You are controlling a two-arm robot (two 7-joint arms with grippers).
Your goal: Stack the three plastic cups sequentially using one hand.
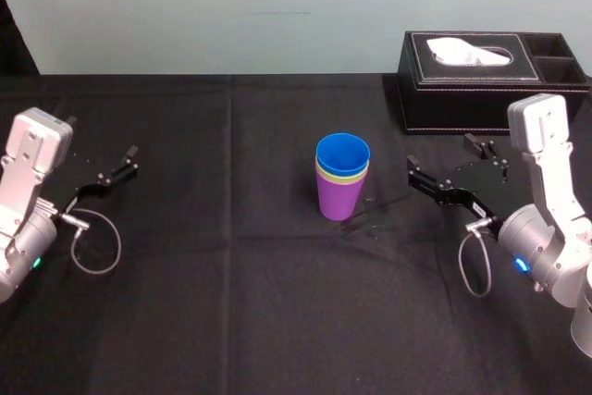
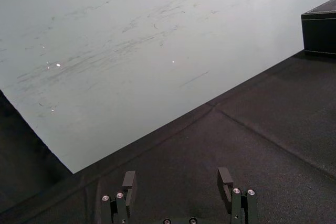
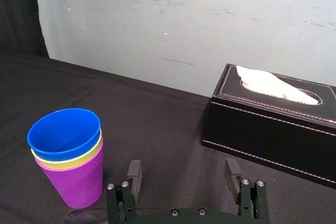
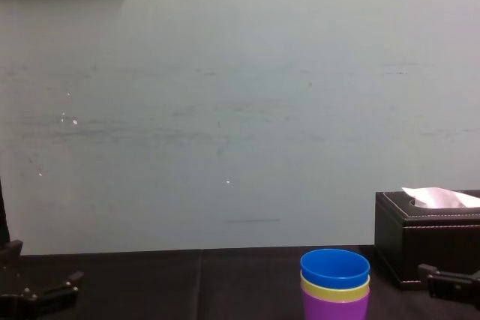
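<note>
Cups (image 1: 342, 178) nested in one stack on the table (image 1: 231, 302), both hands open and off them.

I see the purple cup (image 1: 339, 201) upright near the middle of the table, the yellow cup (image 1: 343, 174) inside it and the blue cup (image 1: 342, 152) innermost, so only bands of those two show above the purple rim. My right hand (image 3: 183, 168) sits near the stack on its right, low over the table, fingers spread wide, holding nothing and touching no cup. The tissue box (image 1: 481, 76) stands behind it at the far right. My left hand (image 2: 177, 178) is well apart at the left side, likewise spread and empty.
</note>
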